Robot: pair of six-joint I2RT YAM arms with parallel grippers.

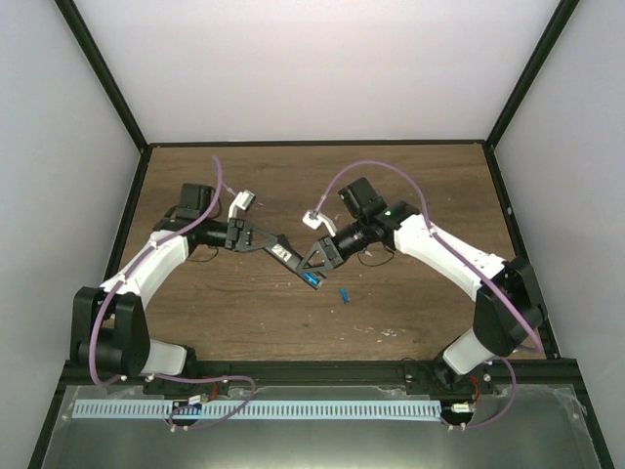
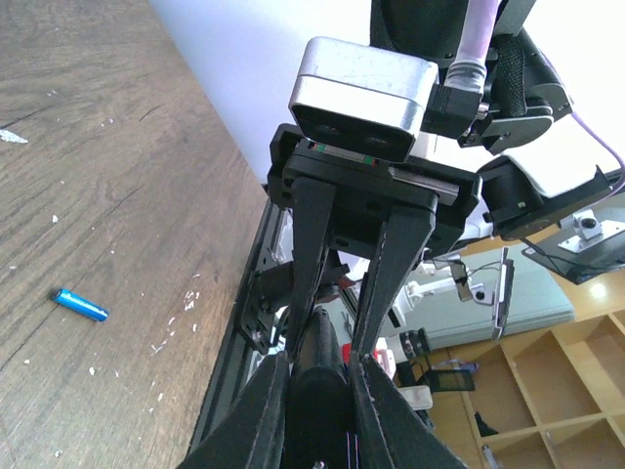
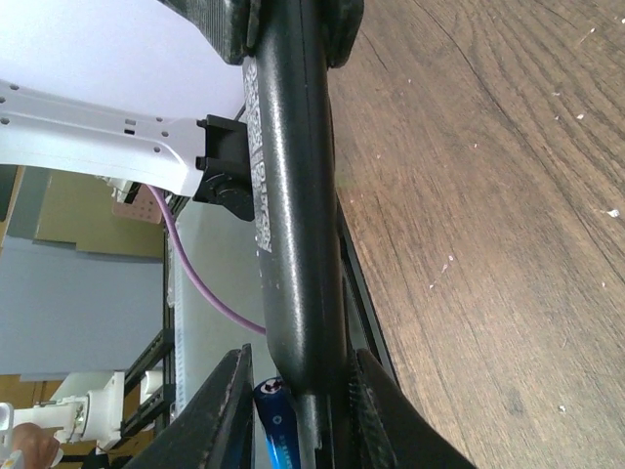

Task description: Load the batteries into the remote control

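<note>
The black remote control [image 1: 287,254] is held off the table between the two arms. My left gripper [image 1: 274,245] is shut on one end of it, and the left wrist view shows the remote [image 2: 317,386] squeezed between both fingers. My right gripper [image 1: 313,271] straddles the other end [image 3: 293,215]. One blue battery [image 3: 276,422] is in the remote's open battery compartment, by the right gripper's fingers. A second blue battery [image 1: 345,294] lies loose on the wood, also seen from the left wrist [image 2: 80,305].
The wooden table [image 1: 410,186] is ringed by a black frame [image 1: 322,369] and white walls. Pale specks of debris [image 2: 181,311] are scattered on the wood near the loose battery. Purple cables loop over both arms.
</note>
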